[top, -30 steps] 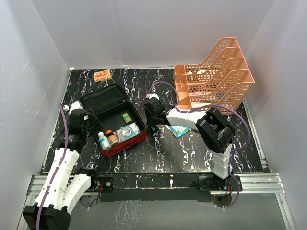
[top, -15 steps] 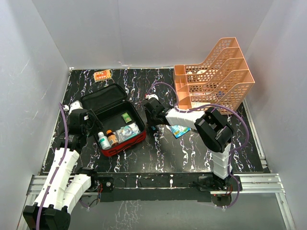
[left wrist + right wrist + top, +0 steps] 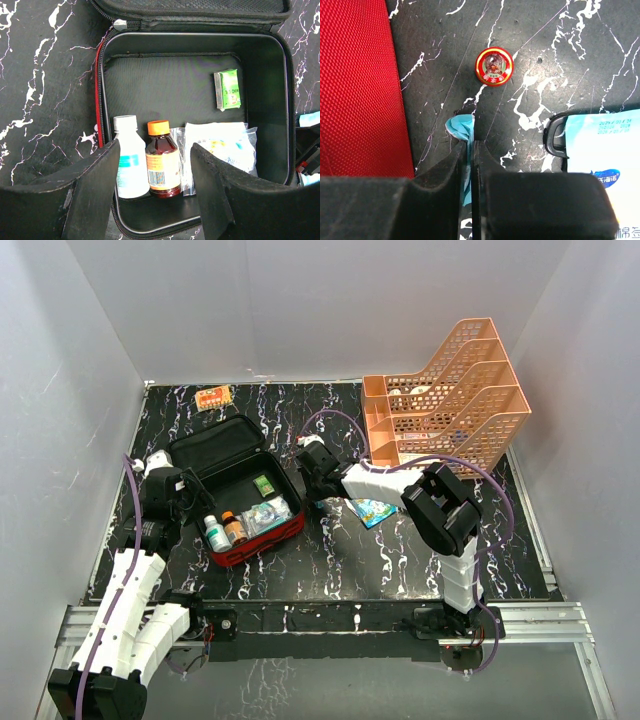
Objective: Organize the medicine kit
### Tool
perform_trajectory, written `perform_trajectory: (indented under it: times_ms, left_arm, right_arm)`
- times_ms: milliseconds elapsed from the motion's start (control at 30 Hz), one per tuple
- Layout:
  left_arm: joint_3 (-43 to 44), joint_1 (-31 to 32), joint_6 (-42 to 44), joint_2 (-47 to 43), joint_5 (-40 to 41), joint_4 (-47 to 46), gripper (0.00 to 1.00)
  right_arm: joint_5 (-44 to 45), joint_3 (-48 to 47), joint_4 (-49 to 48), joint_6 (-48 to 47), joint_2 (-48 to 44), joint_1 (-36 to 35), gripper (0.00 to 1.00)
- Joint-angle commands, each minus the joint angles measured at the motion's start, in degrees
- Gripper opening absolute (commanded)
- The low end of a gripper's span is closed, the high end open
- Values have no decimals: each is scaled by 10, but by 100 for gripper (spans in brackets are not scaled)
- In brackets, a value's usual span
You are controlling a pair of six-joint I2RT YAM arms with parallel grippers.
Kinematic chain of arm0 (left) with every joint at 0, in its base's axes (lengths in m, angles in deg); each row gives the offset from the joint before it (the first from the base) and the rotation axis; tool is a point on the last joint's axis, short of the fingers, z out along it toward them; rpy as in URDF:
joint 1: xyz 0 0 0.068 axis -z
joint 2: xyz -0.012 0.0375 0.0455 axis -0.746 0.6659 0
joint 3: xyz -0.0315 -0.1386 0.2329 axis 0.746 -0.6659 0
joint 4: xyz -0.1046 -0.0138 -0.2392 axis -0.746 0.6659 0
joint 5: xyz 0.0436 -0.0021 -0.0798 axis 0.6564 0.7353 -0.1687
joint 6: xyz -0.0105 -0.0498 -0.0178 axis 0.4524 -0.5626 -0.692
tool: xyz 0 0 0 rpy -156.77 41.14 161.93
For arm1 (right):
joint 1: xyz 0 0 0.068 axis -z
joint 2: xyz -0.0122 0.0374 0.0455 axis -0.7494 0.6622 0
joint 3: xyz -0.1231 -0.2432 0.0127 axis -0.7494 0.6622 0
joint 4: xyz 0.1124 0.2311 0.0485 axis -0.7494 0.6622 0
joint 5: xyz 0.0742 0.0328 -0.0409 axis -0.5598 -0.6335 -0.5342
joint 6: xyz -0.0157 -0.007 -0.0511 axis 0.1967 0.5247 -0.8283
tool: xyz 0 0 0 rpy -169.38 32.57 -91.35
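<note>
Medicine kit [image 3: 262, 540] lies open left of centre on the table [image 3: 340, 565], lid flipped back. Inside are a white bottle [image 3: 129, 157] touching an amber bottle [image 3: 162, 162], a clear bag [image 3: 225, 145] and a green packet [image 3: 227, 89]. Left gripper [image 3: 156, 150] hovers above, jaws wide, empty. Right gripper [image 3: 470, 150] is just beside the kit's wall, jaws nearly closed, pinching a teal scrap [image 3: 460, 126] (small red tin [image 3: 493, 66] lies near).

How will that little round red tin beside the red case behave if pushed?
The round red tin lies flat, so it would probably slide, not roll. It looks small, so likely light. Its low, glossy rim may slip out of a pinch.
</note>
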Motion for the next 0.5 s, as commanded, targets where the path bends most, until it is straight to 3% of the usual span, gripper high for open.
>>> perform_trajectory:
  times_ms: [0, 333, 467]
  left_arm:
    - [1, 2, 5, -6, 1, 0, 57]
    - [2, 2, 5, -5, 1, 0, 57]
    - [2, 2, 4, -6, 4, 1, 57]
  right_arm:
    - [3, -20, 11, -6, 1, -1, 3]
    - [42, -16, -21, 33, -87, -2, 0]
    - [11, -25, -50, 41, -117, -5, 1]
